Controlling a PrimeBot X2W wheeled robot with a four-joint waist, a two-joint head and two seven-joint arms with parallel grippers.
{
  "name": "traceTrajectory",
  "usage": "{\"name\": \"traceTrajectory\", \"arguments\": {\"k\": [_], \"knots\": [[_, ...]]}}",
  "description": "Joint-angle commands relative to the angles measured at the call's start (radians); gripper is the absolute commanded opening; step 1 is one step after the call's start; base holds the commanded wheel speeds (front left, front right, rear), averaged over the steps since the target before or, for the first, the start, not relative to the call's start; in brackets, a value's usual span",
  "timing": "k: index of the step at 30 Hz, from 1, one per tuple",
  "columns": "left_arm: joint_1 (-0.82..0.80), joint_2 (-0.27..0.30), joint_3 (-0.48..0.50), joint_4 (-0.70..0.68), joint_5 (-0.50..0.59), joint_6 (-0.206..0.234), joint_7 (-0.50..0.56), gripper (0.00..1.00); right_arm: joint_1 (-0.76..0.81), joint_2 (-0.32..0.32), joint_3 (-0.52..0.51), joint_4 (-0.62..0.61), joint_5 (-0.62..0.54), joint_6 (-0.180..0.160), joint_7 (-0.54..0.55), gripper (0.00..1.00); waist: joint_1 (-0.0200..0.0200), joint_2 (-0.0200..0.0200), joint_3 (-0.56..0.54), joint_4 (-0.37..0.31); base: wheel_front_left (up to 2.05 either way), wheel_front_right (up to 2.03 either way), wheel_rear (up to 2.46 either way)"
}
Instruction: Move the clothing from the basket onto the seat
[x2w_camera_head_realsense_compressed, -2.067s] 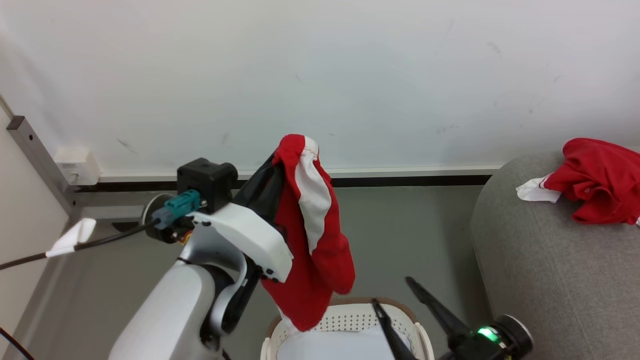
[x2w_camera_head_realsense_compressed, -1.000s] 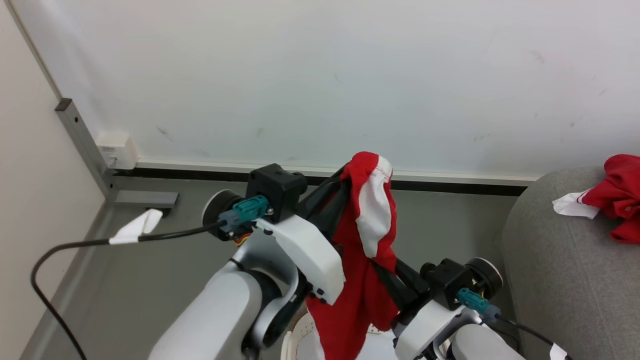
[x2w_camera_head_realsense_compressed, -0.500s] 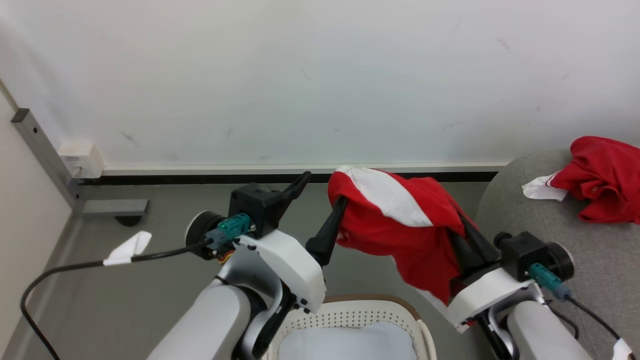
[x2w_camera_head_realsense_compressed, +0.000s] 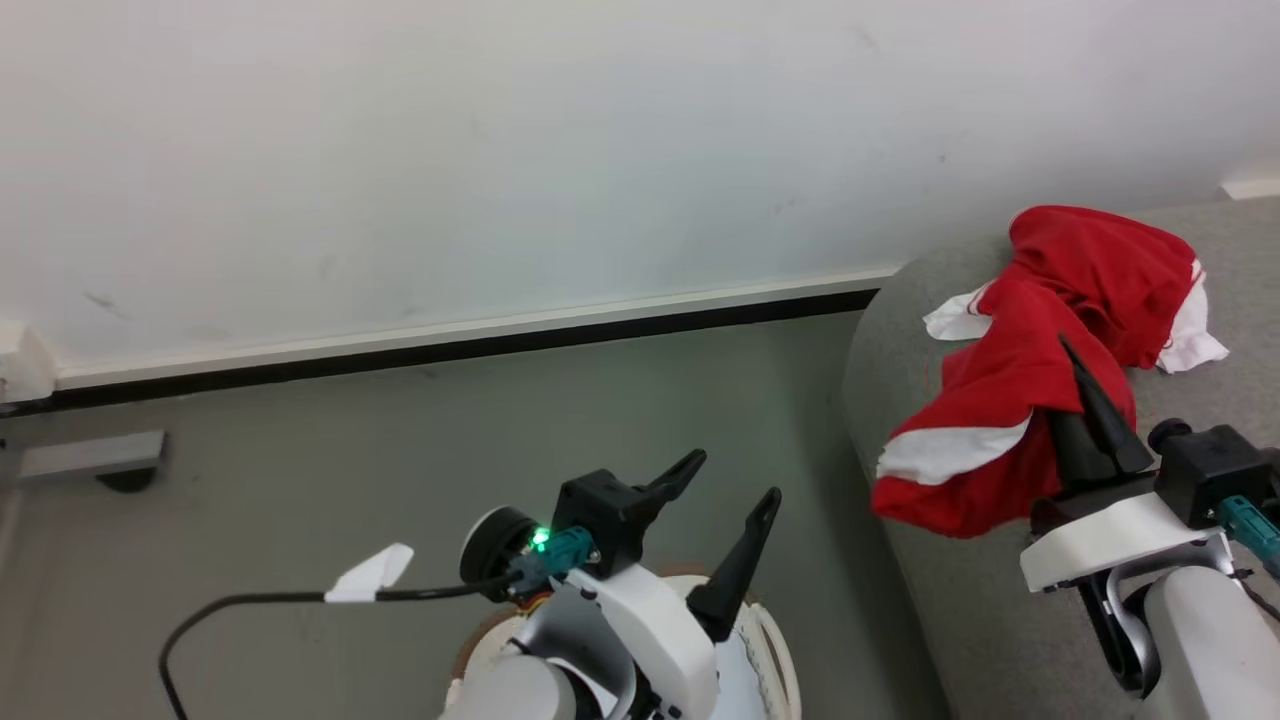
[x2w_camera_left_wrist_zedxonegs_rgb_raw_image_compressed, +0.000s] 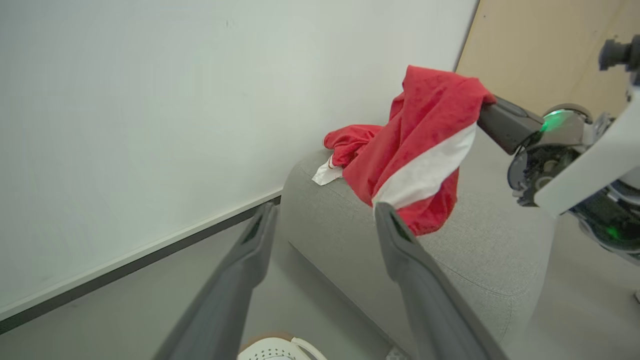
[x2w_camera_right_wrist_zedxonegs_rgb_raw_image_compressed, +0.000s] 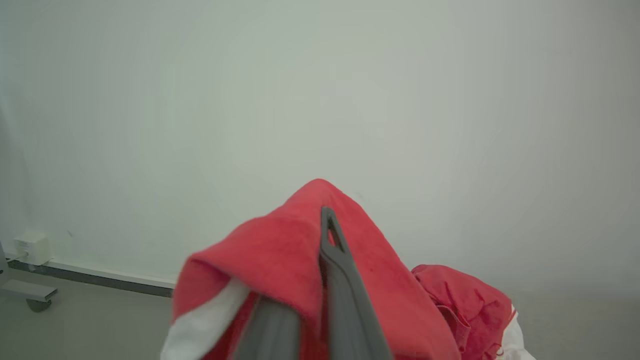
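Left hand (x2w_camera_head_realsense_compressed: 736, 475): fingers spread wide and empty, at 6 o'clock in the head view, over the basket (x2w_camera_head_realsense_compressed: 778, 650).
Right hand (x2w_camera_head_realsense_compressed: 1070, 352): fingers pressed together on the held piece (x2w_camera_head_realsense_compressed: 965, 455), which drapes over them like a hood (its wrist view shows one dark finger bare against the red).
Held piece: at 3 o'clock in the head view, hanging above the seat (x2w_camera_head_realsense_compressed: 960, 620) near its rounded corner. Whether its hem touches the fabric I cannot tell.
Resting piece (x2w_camera_head_realsense_compressed: 1100, 255): lying on the seat toward 2 o'clock, just beyond the held one.
Risk, slide-off: the held piece hangs close to the seat's edge. Let go here, its weight could pull it over the corner to the floor (x2w_camera_head_realsense_compressed: 300, 450).
Risk, snag: cloth wrapped round the fingers may cling when they part, so the piece could be dragged back off the seat as the arm leaves.
Risk, leftovers: the left arm hides most of the basket, so more clothing inside could be missed.
Count: two red pieces of clothing, one basket, one seat, two hands.
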Motion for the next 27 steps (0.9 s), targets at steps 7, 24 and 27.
{"name": "traceTrajectory", "arguments": {"k": [7, 24, 27], "knots": [[0.004, -0.004, -0.020, 0.010, 0.017, -0.011, -0.023, 1.00, 0.008, -0.026, -0.031, -0.047, -0.013, -0.002, 0.000, 0.00, -0.0001, -0.0001, 0.058, -0.088, 0.00, 0.00, 0.00], [-0.061, 0.055, -0.029, -0.079, 0.035, -0.049, -0.012, 1.00, -0.140, 0.019, -0.091, -0.076, -0.003, -0.002, 0.071, 0.00, -0.0001, -0.0001, 0.252, -0.088, 0.00, 0.00, 0.00], [-0.079, 0.077, -0.027, -0.104, 0.037, -0.069, -0.008, 1.00, -0.276, 0.009, -0.156, -0.053, -0.011, -0.002, 0.119, 0.00, -0.0001, -0.0001, 0.317, -0.070, 0.00, 0.00, 0.00]]}}
